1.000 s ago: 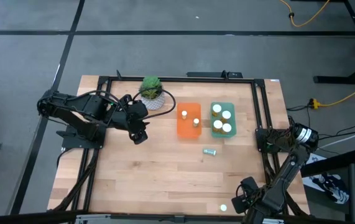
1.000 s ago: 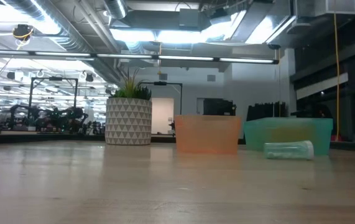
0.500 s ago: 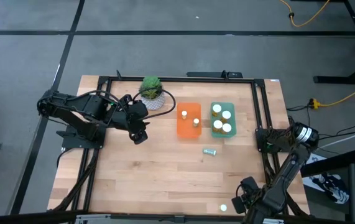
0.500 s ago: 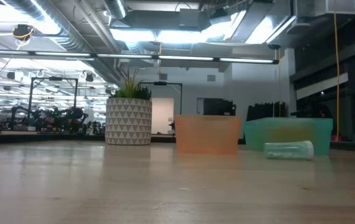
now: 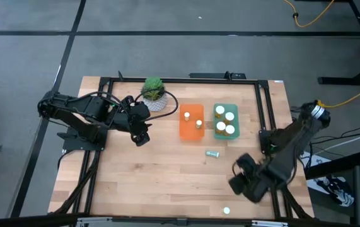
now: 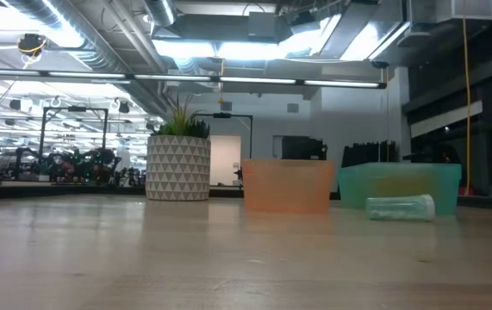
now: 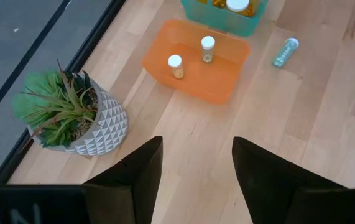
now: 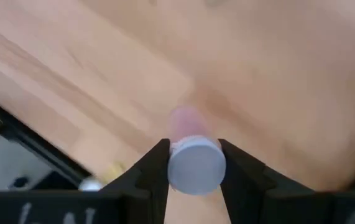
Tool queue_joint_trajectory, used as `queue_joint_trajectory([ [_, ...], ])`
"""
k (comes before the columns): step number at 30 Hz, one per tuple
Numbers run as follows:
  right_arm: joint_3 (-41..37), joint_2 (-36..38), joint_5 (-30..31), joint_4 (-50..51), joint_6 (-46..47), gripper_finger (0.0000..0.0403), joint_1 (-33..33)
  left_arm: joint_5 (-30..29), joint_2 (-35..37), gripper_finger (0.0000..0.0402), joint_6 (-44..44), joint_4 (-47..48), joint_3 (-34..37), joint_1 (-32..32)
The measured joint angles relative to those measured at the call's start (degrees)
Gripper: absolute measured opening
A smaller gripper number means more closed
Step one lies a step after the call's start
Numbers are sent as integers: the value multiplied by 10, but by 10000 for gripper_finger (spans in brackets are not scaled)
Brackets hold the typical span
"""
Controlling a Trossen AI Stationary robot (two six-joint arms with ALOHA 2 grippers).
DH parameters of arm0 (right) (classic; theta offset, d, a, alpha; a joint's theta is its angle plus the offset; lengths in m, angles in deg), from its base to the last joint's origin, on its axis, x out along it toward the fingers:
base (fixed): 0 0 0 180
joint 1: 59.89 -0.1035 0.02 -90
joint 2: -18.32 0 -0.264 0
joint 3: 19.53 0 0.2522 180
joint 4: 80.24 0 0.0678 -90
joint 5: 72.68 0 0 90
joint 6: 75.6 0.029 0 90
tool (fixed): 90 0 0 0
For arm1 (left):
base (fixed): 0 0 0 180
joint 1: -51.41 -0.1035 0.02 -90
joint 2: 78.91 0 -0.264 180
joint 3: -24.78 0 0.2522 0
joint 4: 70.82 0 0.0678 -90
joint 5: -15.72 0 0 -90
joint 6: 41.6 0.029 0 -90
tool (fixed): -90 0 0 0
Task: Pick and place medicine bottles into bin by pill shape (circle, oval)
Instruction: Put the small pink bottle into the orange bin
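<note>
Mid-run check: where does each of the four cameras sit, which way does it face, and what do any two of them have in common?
High view: overhead, straight down on the table; shows both arms, left gripper, right gripper.
Low view: table height, level across to the plant, orange bin, teal bin; no arm shows.
Left wrist view: past its own open fingers at the bins.
Right wrist view: its fingers grip a white-capped bottle.
Shared: high, low and left wrist views all show the lying bottle.
</note>
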State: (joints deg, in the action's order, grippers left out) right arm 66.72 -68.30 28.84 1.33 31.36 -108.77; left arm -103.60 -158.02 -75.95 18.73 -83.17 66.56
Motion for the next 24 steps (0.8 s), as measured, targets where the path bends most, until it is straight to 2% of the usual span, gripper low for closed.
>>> queue_joint_trajectory([
  [3,0,31,43,-3,-101,119,60,0,0,187,0,0,0,0],
  [6,0,49,50,-11,-218,118,138,0,0,187,0,0,0,0],
  [9,0,51,41,-52,-356,118,222,0,0,187,0,0,0,0],
  [13,0,51,-2,-134,-523,119,335,0,0,187,0,0,0,0],
  [18,0,50,-60,-174,-630,120,456,0,0,187,0,0,0,0],
  [24,0,40,-102,-250,-714,121,553,-10,0,187,0,0,0,0],
])
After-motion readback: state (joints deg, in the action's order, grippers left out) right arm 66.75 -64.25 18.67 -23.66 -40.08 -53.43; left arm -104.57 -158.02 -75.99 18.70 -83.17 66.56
